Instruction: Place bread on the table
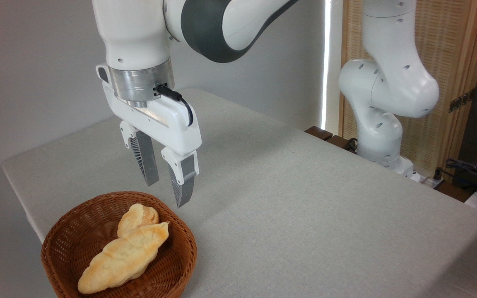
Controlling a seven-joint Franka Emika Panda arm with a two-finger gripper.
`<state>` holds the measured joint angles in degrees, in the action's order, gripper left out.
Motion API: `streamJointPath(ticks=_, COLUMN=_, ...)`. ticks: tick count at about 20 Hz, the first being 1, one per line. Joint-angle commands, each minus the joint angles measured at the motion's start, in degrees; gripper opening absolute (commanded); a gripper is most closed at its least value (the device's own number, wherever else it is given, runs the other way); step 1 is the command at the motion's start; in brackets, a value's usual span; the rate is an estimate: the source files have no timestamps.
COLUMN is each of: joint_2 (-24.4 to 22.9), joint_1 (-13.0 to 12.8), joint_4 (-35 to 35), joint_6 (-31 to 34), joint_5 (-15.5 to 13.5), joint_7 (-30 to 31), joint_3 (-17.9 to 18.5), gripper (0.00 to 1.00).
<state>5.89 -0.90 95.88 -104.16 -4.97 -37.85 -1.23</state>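
Fingers: my two grey ribbed fingers (167, 194) hang spread apart with nothing between them; released, empty.
Bread: the long pale golden twisted loaf (123, 257) lies below and just in front of my fingertips, inside the round brown wicker basket (180, 265), slanting from the near left rim up toward the far right wall.
Second item: a small round knobbly bun (137, 217) sits behind the loaf and touches it, almost directly under my fingers.
Contact: none; clear air between my fingertips and both pieces.
Bench: the light grey-beige cloth-covered bench (304, 207) spreads wide to the right of my fingers, nothing on that stretch.
Done: by my reading, only the approach above the basket.
Left: descend, close across the loaf's middle, lift it over the rim, set it on the bench, let go.
Note: the bun lies close; I should grip the loaf alone.
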Motion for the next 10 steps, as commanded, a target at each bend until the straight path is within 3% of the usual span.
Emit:
streamJointPath(ticks=1, joint_2=-0.4, joint_1=0.6, joint_4=-0.3, joint_6=1.9, joint_5=-0.3, joint_7=-1.0, joint_3=-0.3, gripper=1.00)
streamJointPath(ticks=10, joint_2=1.3, joint_1=0.2, joint_4=-0.2, joint_6=-1.1, joint_5=-0.3, joint_7=-1.0, joint_3=-1.6, gripper=1.00)
